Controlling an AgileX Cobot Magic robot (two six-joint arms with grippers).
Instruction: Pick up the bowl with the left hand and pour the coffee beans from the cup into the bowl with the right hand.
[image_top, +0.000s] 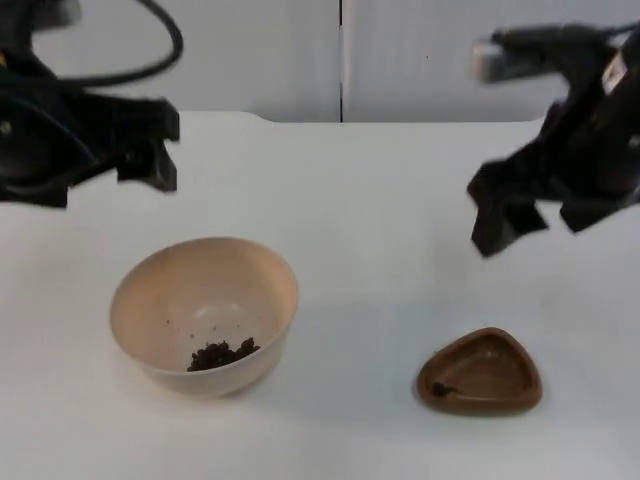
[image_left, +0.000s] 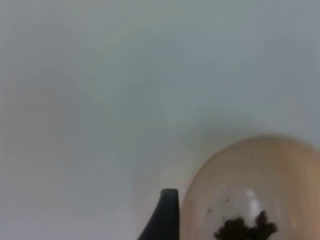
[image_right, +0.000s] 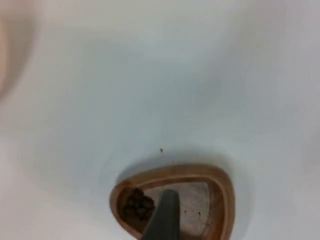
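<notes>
Presently: round beige plastic bowl (image_top: 204, 312) sits on the white counter (image_top: 370, 260), left of centre, upright. Small heap of dark coffee beans (image_top: 222, 353) lies at its bottom, toward the near wall. Same heap seen from the left wrist (image_left: 245, 228), inside the bowl (image_left: 260, 175).

Brown, rounded-triangular shallow cup (image_top: 480, 371) rests on the counter, well apart from the bowl, to the right. A few beans, it seems, cling in one corner of it (image_right: 137, 204); the cup (image_right: 220, 190) is otherwise bare inside.

Left pincer (image_top: 150, 150) hangs above the counter, behind the bowl, grasping nothing; its fingers stand part open. Right pincer (image_top: 510, 215) hangs above and behind the cup, clear of it, grasping nothing; fingers likewise part open.
</notes>
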